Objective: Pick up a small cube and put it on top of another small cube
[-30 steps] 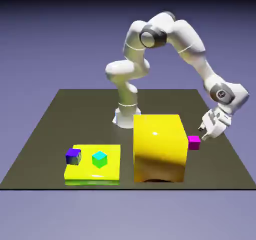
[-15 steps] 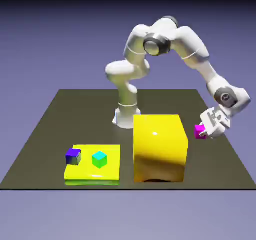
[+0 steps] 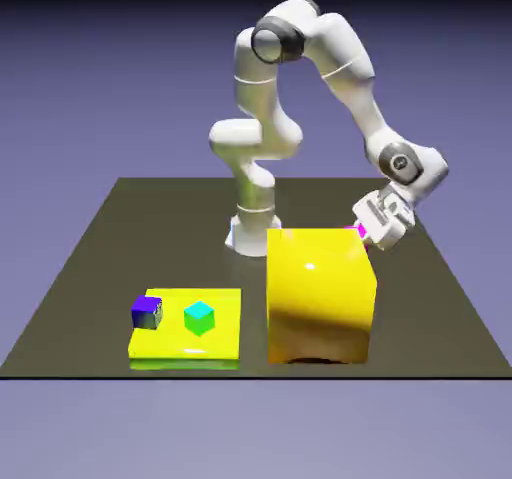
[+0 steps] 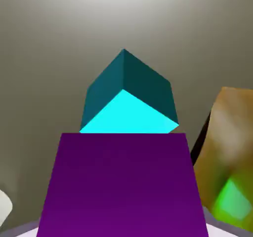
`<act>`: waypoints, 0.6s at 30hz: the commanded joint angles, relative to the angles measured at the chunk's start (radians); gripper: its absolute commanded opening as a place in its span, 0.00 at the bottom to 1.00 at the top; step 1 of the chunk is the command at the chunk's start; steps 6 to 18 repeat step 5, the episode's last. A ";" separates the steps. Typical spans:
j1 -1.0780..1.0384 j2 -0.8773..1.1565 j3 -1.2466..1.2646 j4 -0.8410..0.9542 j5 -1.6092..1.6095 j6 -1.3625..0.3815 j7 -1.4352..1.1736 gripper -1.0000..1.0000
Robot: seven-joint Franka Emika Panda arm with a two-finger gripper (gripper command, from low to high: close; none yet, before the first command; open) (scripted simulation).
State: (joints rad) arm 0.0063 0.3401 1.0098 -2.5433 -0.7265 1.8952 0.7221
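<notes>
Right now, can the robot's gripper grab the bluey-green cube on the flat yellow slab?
Probably not: the gripper is already full, holding the magenta cube, and the big yellow block stands in the straight way across.

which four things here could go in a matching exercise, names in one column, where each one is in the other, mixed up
1. magenta cube
2. blue-purple cube
3. big yellow block
4. flat yellow slab

A. under the cyan-green cube
B. in front of part of the magenta cube in the exterior view
C. held in the tool
D. at the slab's edge on the exterior view's left

Pairs: 1-C, 2-D, 3-B, 4-A
</notes>
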 commanded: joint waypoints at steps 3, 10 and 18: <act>0.014 0.044 -0.046 -0.019 -0.062 0.028 0.040 1.00; 0.004 0.012 -0.012 -0.005 -0.019 0.008 0.011 1.00; 0.004 0.012 -0.012 -0.005 -0.019 0.008 0.011 1.00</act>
